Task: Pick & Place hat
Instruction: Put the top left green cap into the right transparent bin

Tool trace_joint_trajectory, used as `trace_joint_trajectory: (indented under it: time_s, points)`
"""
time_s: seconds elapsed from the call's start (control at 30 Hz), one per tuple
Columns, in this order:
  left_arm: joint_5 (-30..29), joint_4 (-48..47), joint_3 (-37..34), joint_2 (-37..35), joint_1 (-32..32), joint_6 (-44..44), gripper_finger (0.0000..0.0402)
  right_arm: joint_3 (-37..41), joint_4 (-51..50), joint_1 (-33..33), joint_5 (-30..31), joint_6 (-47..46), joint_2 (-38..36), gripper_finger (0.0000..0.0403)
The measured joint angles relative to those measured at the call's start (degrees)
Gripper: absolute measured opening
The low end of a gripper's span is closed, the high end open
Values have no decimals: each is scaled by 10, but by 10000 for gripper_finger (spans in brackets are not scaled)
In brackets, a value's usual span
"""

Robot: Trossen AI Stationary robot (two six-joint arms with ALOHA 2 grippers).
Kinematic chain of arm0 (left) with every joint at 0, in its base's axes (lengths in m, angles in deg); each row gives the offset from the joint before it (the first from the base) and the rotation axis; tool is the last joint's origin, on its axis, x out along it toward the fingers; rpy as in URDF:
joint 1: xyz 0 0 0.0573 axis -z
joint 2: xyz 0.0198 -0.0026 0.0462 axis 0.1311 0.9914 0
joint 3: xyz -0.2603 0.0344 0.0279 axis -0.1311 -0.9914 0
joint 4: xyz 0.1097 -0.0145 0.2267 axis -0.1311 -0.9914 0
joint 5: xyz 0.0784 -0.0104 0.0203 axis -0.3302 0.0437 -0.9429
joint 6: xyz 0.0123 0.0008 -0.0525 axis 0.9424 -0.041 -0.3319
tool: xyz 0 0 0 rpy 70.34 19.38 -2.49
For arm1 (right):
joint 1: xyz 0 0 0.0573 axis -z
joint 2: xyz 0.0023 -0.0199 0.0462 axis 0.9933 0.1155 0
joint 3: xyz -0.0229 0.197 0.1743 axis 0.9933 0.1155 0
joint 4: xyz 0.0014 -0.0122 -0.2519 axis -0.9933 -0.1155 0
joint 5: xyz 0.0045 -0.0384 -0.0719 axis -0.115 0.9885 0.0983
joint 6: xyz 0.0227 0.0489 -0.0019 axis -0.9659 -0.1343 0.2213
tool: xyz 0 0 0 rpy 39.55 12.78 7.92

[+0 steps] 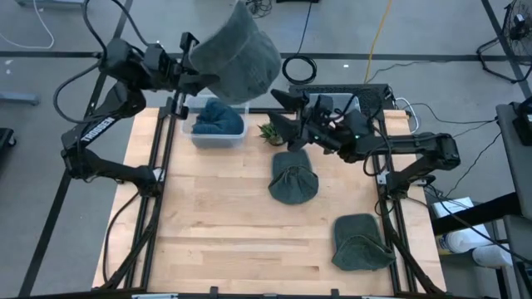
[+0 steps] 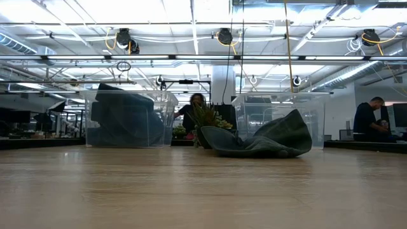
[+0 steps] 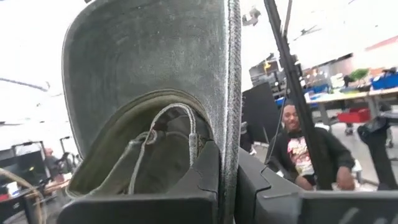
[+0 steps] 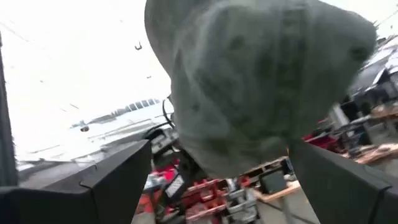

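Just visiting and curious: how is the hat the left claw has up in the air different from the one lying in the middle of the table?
The held hat hangs above the bin, pinched in the shut left claw; the middle hat lies on the table, gripped by nothing. The held hat looks spread open and paler grey; the middle hat looks crumpled and darker. The held hat shows larger from above, being nearer the camera. Both are soft grey-green fabric hats.

Three grey-green hats are showing: one (image 1: pixel 241 51) hanging pinched in the left arm's fingers (image 3: pixel 227 180), two (image 1: pixel 293 178) (image 1: pixel 359 242) lying on the desk (image 1: pixel 216 224). One clear bin (image 1: pixel 218 124) is holding one blue cloth (image 1: pixel 218 116), and one small plant (image 1: pixel 271 131) is standing beside it.
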Motion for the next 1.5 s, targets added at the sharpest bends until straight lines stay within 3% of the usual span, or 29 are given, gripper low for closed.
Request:
trace_joint_trajectory:
  time_s: [0.47, 0.7, 0.9, 1.23, 1.33, 1.5]
  points:
    - [-3, 2, 0, 2, 50, -10, 10, 0, -1, 8, -62, 9, 1, 369]
    - [-15, -23, 0, 9, 70, -3, 10, 0, 3, -4, -105, -1, 1, 337]
    - [-27, -30, 0, 8, 70, 3, 10, 0, 3, -23, -105, 8, 1, 261]
    - [-13, -32, 0, 9, 75, -4, 10, 1, 36, -30, -105, 19, 0, 23]
    - [8, -32, 0, 9, 75, -40, 17, 1, 36, -30, -105, 19, -5, 15]
    - [18, -39, 0, 9, 64, -103, 84, 2, -2, -30, -105, 32, -39, 9]
